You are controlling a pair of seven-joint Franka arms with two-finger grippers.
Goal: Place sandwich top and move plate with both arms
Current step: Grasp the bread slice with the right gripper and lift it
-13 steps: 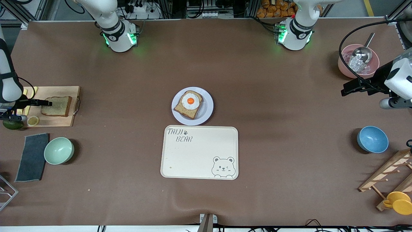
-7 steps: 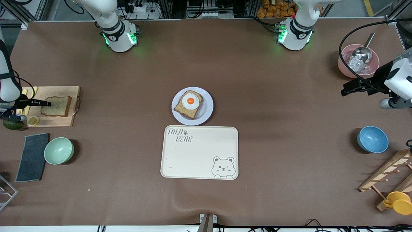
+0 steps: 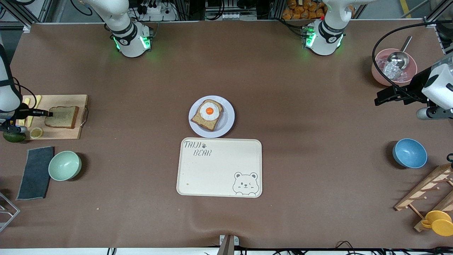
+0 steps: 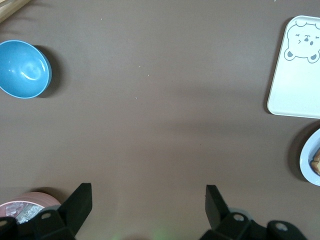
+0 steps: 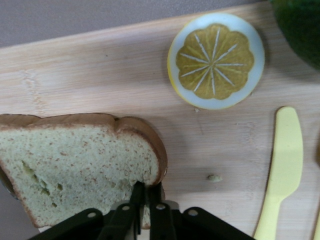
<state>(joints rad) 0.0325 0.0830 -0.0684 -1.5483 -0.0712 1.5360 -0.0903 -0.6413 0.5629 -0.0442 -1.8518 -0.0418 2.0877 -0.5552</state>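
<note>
The right gripper [image 3: 50, 113] has closed on the edge of the sandwich top [image 3: 62, 117], which lies on the wooden board [image 3: 70, 132] at the right arm's end of the tabletop, with the fingers [image 5: 145, 200] pinching its crust. The plate [image 3: 228, 117] with the egg slice [image 3: 208, 114] sits mid-tabletop, well apart. The left gripper [image 3: 380, 98] waits open over bare tabletop near the pink bowl [image 3: 377, 76]
</note>
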